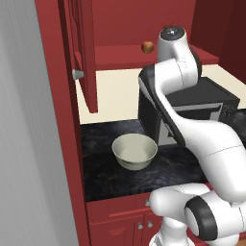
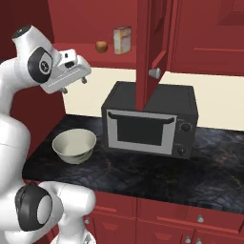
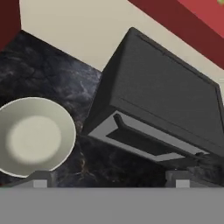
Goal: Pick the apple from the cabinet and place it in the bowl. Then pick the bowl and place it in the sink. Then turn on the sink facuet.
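Now, from the left base view, the apple sits on the shelf inside the open cabinet, while the bowl rests empty on the dark worktop just beside the microwave.

Over to the right base view: the gripper hangs high above the bowl, below and left of the apple, which stands near a pale box.

Down the hand view, the fingers stand wide apart, gripping nothing, bowl and microwave beneath.
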You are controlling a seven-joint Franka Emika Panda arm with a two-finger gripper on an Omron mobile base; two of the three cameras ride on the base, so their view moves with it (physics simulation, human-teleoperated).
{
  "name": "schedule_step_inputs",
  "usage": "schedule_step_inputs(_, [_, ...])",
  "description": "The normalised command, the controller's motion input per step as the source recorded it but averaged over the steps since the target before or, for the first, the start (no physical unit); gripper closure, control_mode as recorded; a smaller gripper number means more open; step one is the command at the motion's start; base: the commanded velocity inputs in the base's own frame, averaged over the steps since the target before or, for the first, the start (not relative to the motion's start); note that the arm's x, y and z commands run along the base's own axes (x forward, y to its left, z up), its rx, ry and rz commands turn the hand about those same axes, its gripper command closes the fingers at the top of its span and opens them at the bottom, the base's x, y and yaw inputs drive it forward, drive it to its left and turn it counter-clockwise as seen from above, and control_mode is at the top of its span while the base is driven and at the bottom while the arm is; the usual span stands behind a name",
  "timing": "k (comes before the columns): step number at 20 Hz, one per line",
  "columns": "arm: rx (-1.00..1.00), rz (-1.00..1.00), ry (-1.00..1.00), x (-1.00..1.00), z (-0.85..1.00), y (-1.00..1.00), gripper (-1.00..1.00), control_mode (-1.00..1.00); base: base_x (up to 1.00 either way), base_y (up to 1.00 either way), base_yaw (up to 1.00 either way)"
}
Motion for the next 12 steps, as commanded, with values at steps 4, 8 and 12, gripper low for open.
schedule_step_inputs(4, [-0.21, 0.16, -0.12, 0.19, 0.85, 0.00, -1.00, -1.00, 0.00, 0.00, 0.00])
schedule_step_inputs(8, [-0.20, 0.23, -0.07, 0.38, 0.53, 0.00, -1.00, -1.00, 0.00, 0.00, 0.00])
schedule_step_inputs(12, [-0.16, 0.15, 0.08, 0.33, 0.42, 0.02, -1.00, -1.00, 0.00, 0.00, 0.00])
